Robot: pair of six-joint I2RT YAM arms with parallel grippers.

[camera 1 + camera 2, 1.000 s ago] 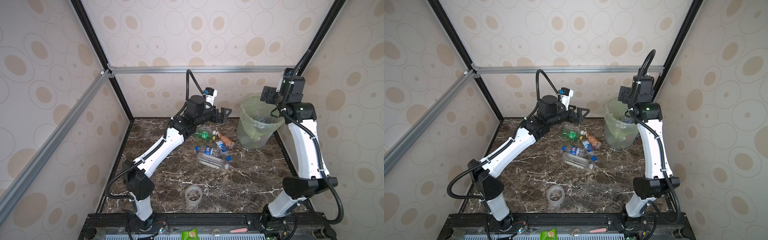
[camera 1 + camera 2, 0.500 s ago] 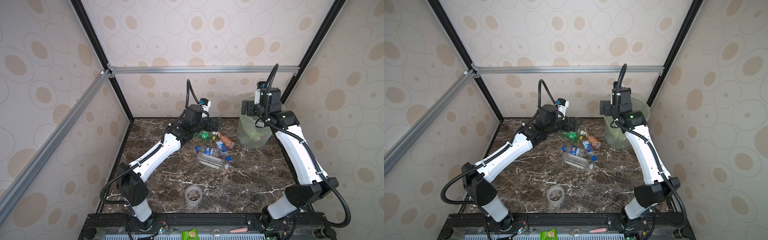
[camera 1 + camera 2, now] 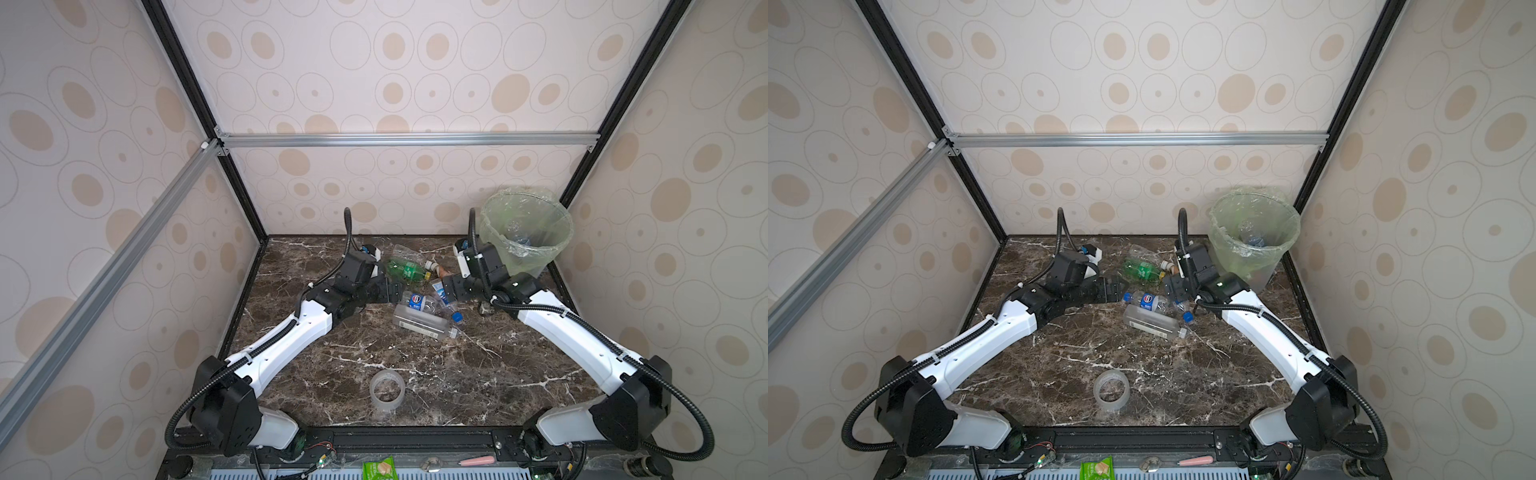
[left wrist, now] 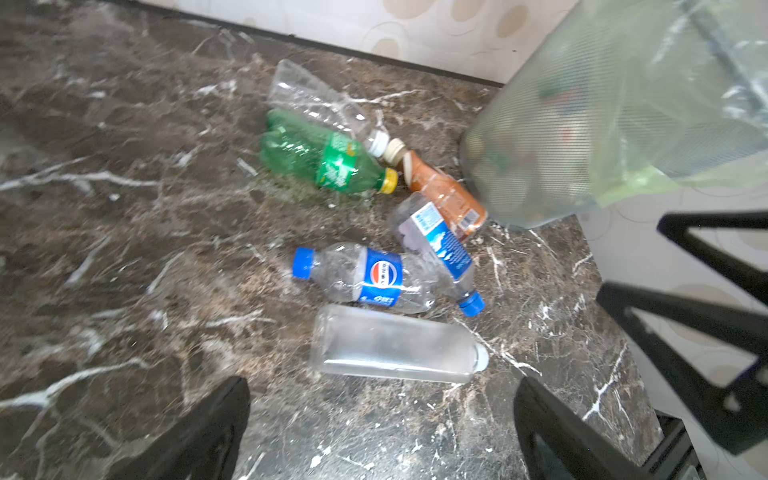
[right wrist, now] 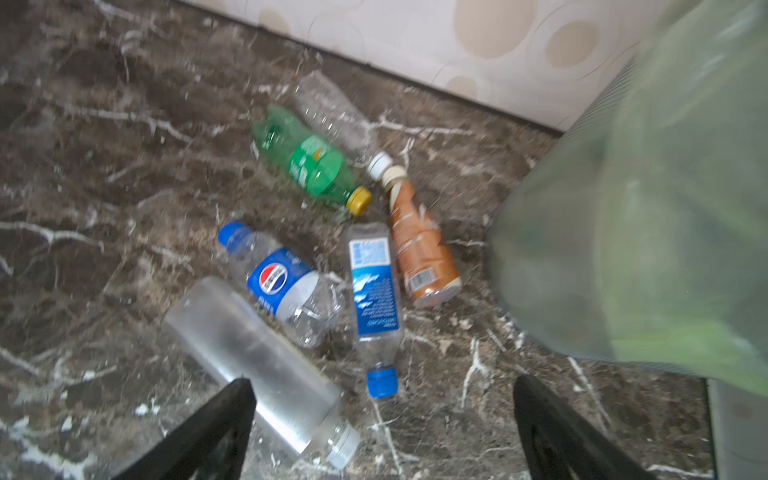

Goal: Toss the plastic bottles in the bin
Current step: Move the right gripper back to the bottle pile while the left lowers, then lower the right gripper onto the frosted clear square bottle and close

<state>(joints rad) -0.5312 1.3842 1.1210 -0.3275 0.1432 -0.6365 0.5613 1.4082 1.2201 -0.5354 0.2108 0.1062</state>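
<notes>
Six plastic bottles [image 4: 374, 274] lie flat, caps pointing different ways.

Bare tabletop [image 3: 457, 374] around bottle cluster [image 3: 419, 301], bin [image 3: 498, 241] alongside.

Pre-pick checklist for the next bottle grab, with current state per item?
1. Left tool open and empty: ok.
2. Right tool open and empty: ok.
3. Frosted bottle lying flat on the table, nothing on top of it: ok.
4. Bin upright, mouth unobstructed: ok.
5. Tape roll well clear of the frosted bottle: ok.
6. Clearance between the two tools: they sit close together in both top views; cannot tell.
</notes>
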